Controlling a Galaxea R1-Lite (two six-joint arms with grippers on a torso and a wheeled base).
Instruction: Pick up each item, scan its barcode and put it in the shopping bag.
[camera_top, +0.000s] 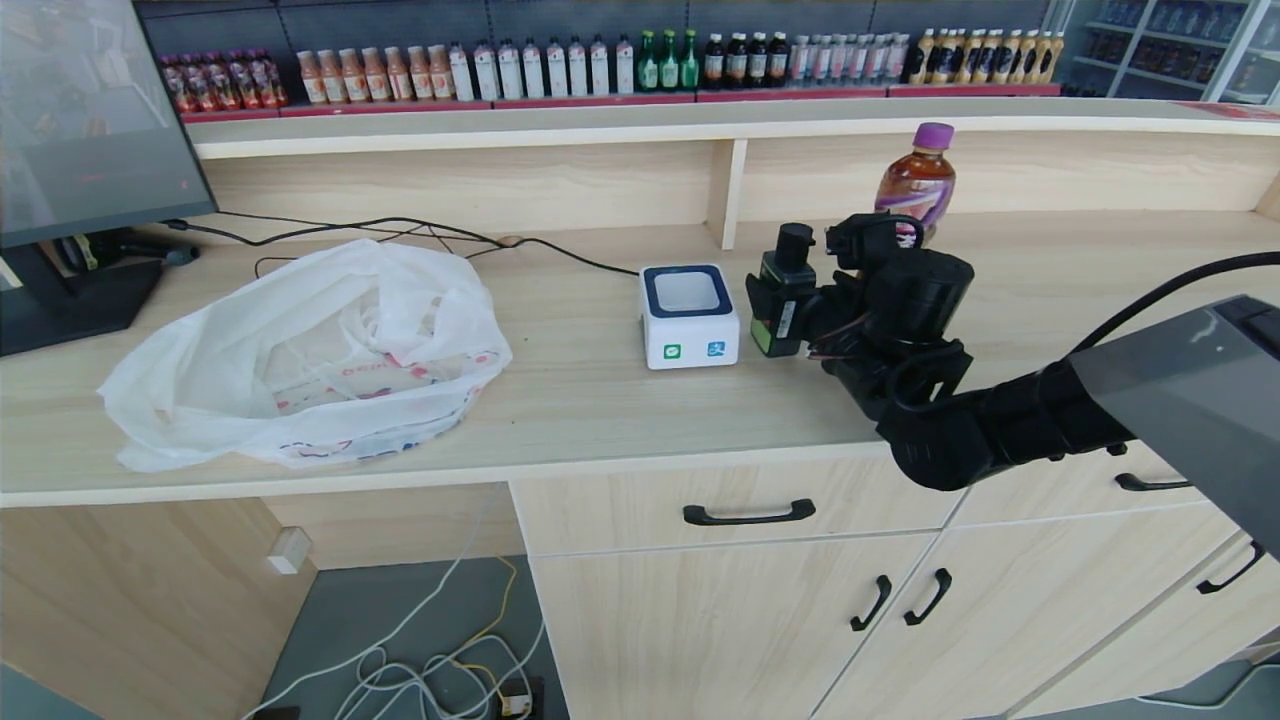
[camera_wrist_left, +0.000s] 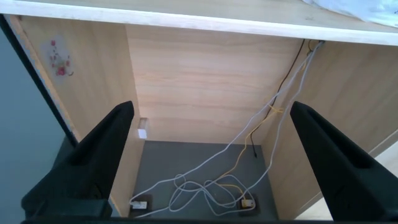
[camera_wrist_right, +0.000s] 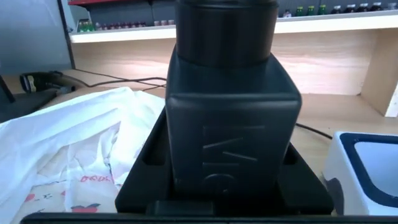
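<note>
My right gripper (camera_top: 790, 305) is shut on a square black bottle (camera_top: 783, 290) with a black cap and a green label, held upright just right of the white scanner box (camera_top: 689, 315) on the counter. The same black bottle (camera_wrist_right: 231, 118) sits between the fingers in the right wrist view, with the scanner (camera_wrist_right: 367, 171) beside it. The white shopping bag (camera_top: 310, 350) lies open on the counter's left part, also the bag (camera_wrist_right: 68, 155) beyond the bottle. A brown drink bottle with a purple cap (camera_top: 917, 183) stands behind my right arm. My left gripper (camera_wrist_left: 208, 162) hangs open below the counter.
A monitor on a black stand (camera_top: 85, 150) occupies the far left of the counter (camera_top: 580, 400), with cables (camera_top: 400, 232) running behind the bag. Drawers and cupboard doors (camera_top: 750, 560) sit below. Loose cables (camera_wrist_left: 205, 186) lie on the floor under the counter. Shelves of bottles (camera_top: 600, 65) line the back.
</note>
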